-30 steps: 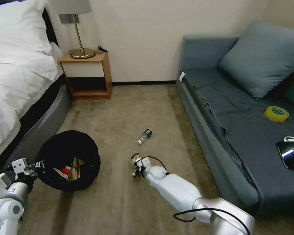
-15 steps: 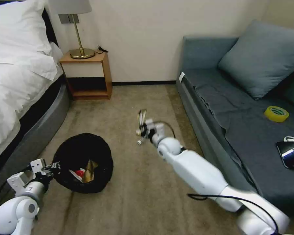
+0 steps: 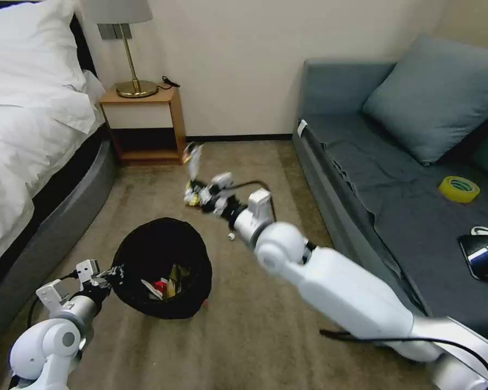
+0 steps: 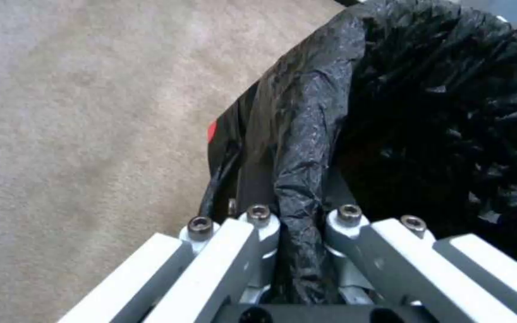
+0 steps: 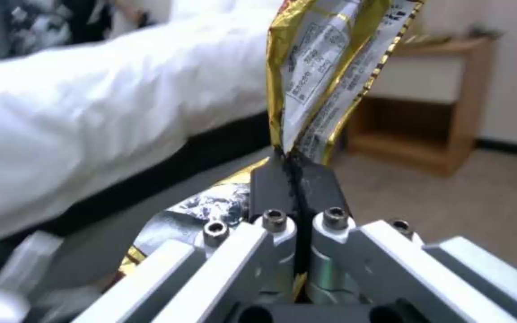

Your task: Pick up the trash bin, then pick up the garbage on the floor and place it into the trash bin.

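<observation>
Trash bin (image 3: pixel 162 260) rim pinched by left gripper (image 3: pixel 111 273); outstretched right gripper (image 3: pixel 198 194) apparently clamps gold wrapper (image 5: pixel 324 76).

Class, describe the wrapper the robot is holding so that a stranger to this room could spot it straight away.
Start at the wooden nightstand beside the bed, then look down to the carpet in front of it. There the right gripper is shut on the gold wrapper, held in the air beyond the trash bin. Its shiny gold edge and white printed panel set it apart.
</observation>
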{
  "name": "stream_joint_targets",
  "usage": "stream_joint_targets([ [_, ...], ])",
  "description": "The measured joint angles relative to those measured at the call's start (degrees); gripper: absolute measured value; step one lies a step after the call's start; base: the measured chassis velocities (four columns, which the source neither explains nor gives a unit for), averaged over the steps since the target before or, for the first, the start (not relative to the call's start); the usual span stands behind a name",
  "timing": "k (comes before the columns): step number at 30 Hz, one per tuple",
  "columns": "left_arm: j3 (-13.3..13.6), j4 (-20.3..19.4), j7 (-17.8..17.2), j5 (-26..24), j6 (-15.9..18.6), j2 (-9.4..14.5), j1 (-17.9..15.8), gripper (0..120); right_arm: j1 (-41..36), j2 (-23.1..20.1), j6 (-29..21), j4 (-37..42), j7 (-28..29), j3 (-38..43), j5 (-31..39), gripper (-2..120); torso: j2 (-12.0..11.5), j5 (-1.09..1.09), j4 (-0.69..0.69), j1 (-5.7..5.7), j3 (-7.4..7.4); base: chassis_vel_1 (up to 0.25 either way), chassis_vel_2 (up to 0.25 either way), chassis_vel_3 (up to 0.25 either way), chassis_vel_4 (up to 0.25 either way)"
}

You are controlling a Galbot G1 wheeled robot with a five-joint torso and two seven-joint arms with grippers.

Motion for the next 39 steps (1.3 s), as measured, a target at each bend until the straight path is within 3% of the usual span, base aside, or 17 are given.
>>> stream_joint_targets([
  [5, 0.92, -0.94, 0.02, -0.4, 0.5, -0.64, 0.28, 4, -1.54, 1.27, 0.19, 0.52, -0.79, -5.59, -2.83, 0, 0.0, 0.0, 0.0, 0.0, 0.0, 0.0, 0.0, 0.0, 0.0],
  [17, 1.0, -1.72, 0.12, -0.45, 0.74, -1.3, 0.73, 4, -2.9, 1.31, 0.3, -0.79, -1.29, -7.86, -7.35, 0, 0.0, 0.0, 0.0, 0.0, 0.0, 0.0, 0.0, 0.0, 0.0],
  [21, 0.92, -2.04, 0.19, -0.6, 0.78, -1.46, 0.92, 4, -3.49, 0.76, 0.3, -0.84, -1.17, -7.82, -8.33, 13, 0.0, 0.0, 0.0, 0.0, 0.0, 0.0, 0.0, 0.0, 0.0],
  [23, 0.89, -2.3, 0.19, -0.71, 0.86, -1.48, 1.03, 4, -3.95, 0.27, 0.3, -0.85, -1.12, -7.71, -9.09, 25, 0.0, 0.0, 0.0, 0.0, 0.0, 0.0, 0.0, 0.0, 0.0],
  [28, 0.86, -2.72, 0.14, -0.9, 0.98, -1.56, 1.16, 4, -4.07, -0.37, 0.15, -0.55, -0.79, -7.54, -9.24, 37, 0.0, 0.0, 0.0, 0.0, 0.0, 0.0, 0.0, 0.0, 0.0],
  [32, 0.87, -3.21, -0.05, -0.95, 1.06, -2.08, 1.32, 4, -4.07, -1.97, 0.02, -0.23, -0.71, -7.48, -9.46, 57, 0.0, 0.0, 0.0, 0.0, 0.0, 0.0, 0.0, 0.0, 0.0],
  [39, 0.84, -3.44, -0.31, -1.0, 1.11, -2.58, 1.35, 4, -4.4, -3.51, -0.01, 0.3, -0.74, -7.42, -9.7, 60, 0.0, 0.0, 0.0, 0.0, 0.0, 0.0, 0.0, 0.0, 0.0],
])
